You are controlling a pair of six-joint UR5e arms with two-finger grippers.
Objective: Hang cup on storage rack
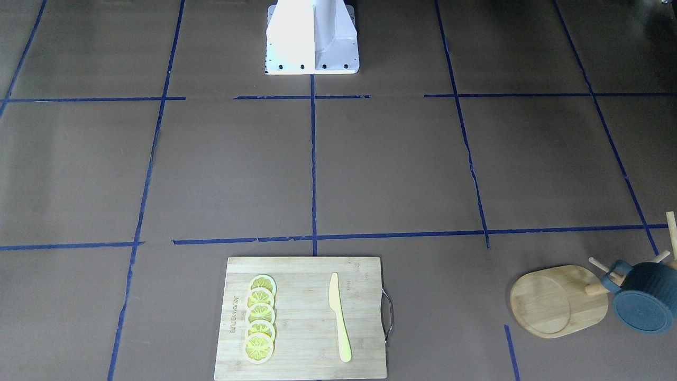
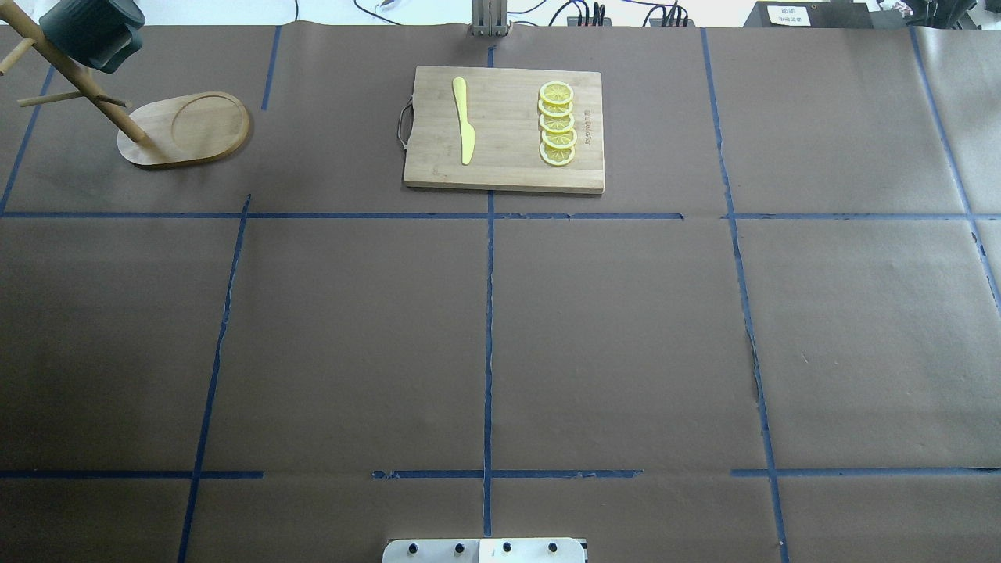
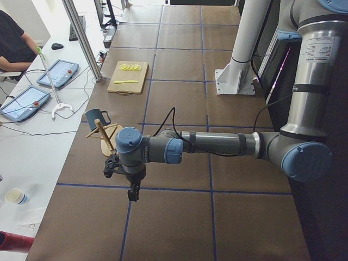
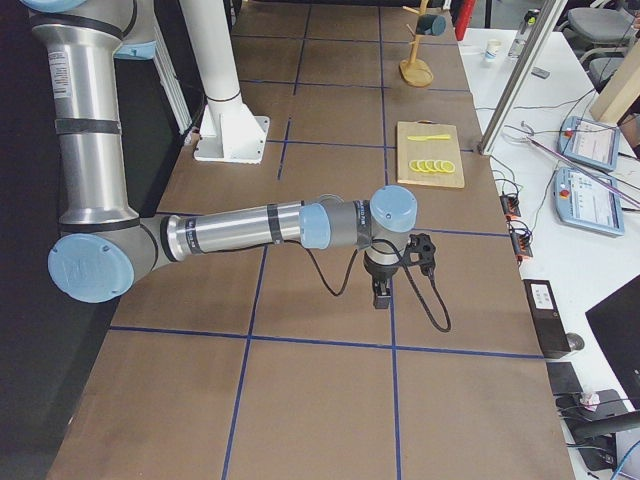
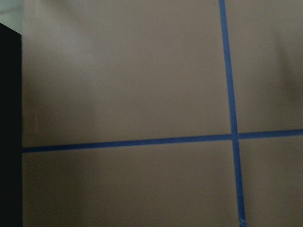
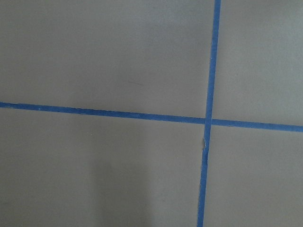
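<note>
The dark blue-grey ribbed cup (image 1: 642,301) hangs by its loop handle on a slanted peg of the light wooden storage rack (image 1: 555,301), which stands at the table's far corner on my left side. Both show in the overhead view, cup (image 2: 90,31) above rack base (image 2: 188,129). No gripper touches them. My left gripper (image 3: 132,193) shows only in the exterior left view, pointing down over the table, near the rack (image 3: 103,136). My right gripper (image 4: 380,296) shows only in the exterior right view, far from the cup (image 4: 432,22). I cannot tell whether either is open. The wrist views show only brown paper and blue tape.
A rectangular wooden cutting board (image 2: 508,172) with several lemon slices (image 2: 557,125) and a yellow knife (image 2: 464,121) lies at the far middle. The white robot base (image 1: 312,37) stands at the near edge. An operator (image 3: 13,43) sits beside the table.
</note>
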